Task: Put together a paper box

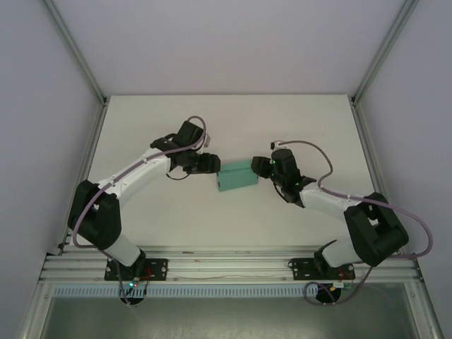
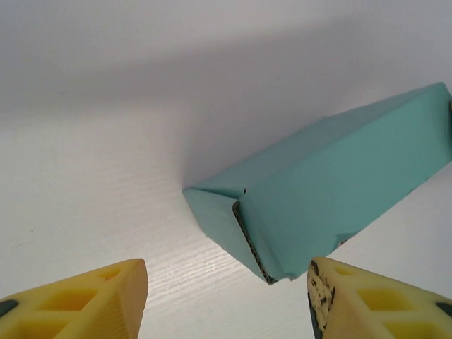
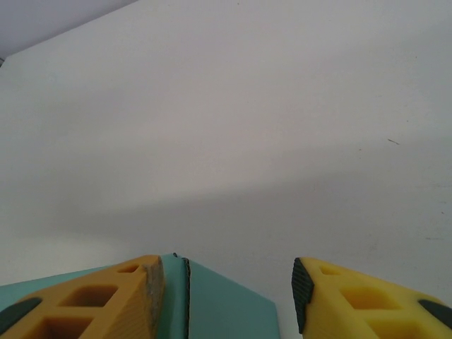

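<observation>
1. Top external view: the paper box point(image 1: 236, 176) lay near the middle of the table point(image 1: 176, 226), well apart from every edge. It was already folded into a closed rectangular shape. The left gripper point(image 1: 214, 164) stood at its left end and the right gripper point(image 1: 263, 168) at its right end. Finger spacing could not be read here.
2. Left wrist view: the left gripper point(image 2: 226, 277) had its fingers point(image 2: 92, 300) spread wide and pinched nothing. The paper box point(image 2: 332, 183) pointed its near end between them. One fingertip sat just beside the lower corner; contact could not be confirmed. The end flap was folded in, with its raw edge showing along the seam.
3. Right wrist view: the right gripper point(image 3: 227, 272) was also spread. The paper box point(image 3: 226, 311) lay between its fingers point(image 3: 367, 300), close against one and apart from the other.
4. Step in hand, as judged: seating the end flaps, late in the assembly.
5. Next move, as judged: brace one end and press the other flap squarely home, so the box does not slide or buckle.
6. Contents: the interior was hidden, so contents could not be told.
</observation>
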`<state>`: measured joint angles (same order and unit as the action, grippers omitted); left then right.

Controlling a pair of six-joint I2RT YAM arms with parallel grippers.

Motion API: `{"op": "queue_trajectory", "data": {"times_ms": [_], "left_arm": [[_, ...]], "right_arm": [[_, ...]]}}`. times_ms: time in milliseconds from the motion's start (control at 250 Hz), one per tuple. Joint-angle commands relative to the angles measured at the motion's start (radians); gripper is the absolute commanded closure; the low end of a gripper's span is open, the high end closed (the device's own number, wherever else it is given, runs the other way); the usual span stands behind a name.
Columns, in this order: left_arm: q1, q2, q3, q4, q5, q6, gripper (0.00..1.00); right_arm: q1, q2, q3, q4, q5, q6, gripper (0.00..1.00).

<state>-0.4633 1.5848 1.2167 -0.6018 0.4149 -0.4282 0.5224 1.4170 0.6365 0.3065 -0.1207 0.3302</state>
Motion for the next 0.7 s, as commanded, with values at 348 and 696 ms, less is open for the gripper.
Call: {"op": "queue_trajectory", "data": {"times_ms": [348, 696], "left_arm": [[0.02, 0.072, -0.247, 0.257, 0.187, -0.101, 0.74], [0.02, 0.093, -0.37, 0.359, 0.21, -0.118, 1.0]], "right_arm": [[0.001, 0.073, -0.215, 0.017, -0.08, 0.016, 0.63], [0.001, 0.116, -0.283, 0.149, -0.144, 0.049, 0.85]]}}
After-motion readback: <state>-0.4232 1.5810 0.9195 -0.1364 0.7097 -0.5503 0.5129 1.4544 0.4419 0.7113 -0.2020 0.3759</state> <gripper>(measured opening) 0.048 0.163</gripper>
